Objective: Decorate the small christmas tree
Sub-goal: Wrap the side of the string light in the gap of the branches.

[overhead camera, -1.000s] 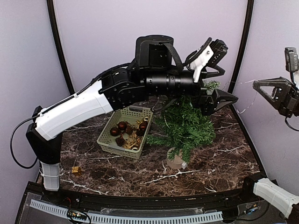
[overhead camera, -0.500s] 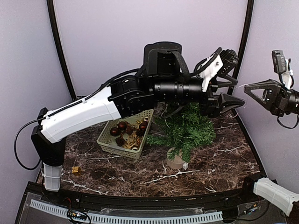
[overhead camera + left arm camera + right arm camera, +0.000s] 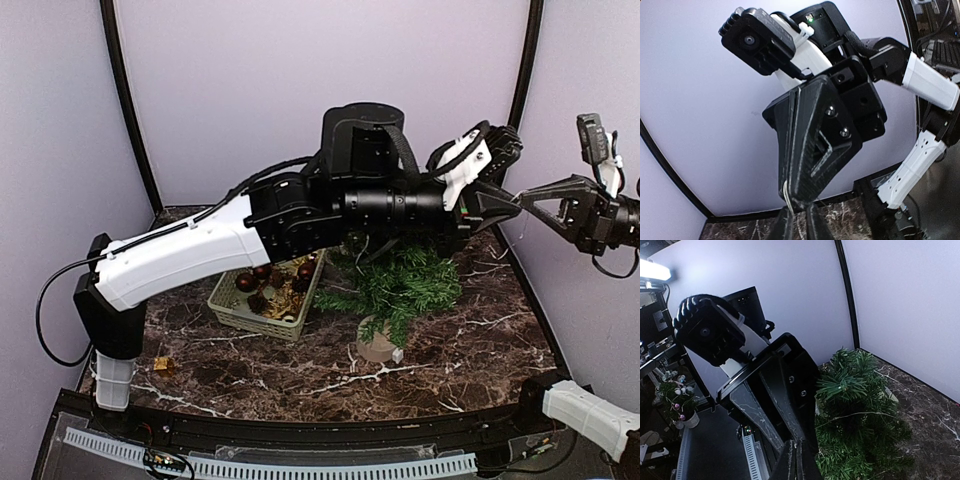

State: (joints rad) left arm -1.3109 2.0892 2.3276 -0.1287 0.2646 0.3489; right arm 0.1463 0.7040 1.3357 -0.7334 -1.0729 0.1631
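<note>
Black-and-white plastic first: saw the left arm (image 3: 200, 250) slung across most of the view, a little lower and pushed further right than a second before. Dark marbled desk (image 3: 480, 340) beneath, bare toward the near edge. Found the small christmas tree (image 3: 400, 285) right of centre under the forearm, no baubles seen on it, just beside the pale green basket (image 3: 225, 305). Met tip to tip, high by the right wall: left claw (image 3: 799, 225) and clenched right claw (image 3: 795, 460). Narrowed the left from wide to almost pinched around the thin pale wire (image 3: 786, 192) held by the right; could not tell whether gripped yet. Judged a handover for draping. Little room rightward, plenty below.
</note>
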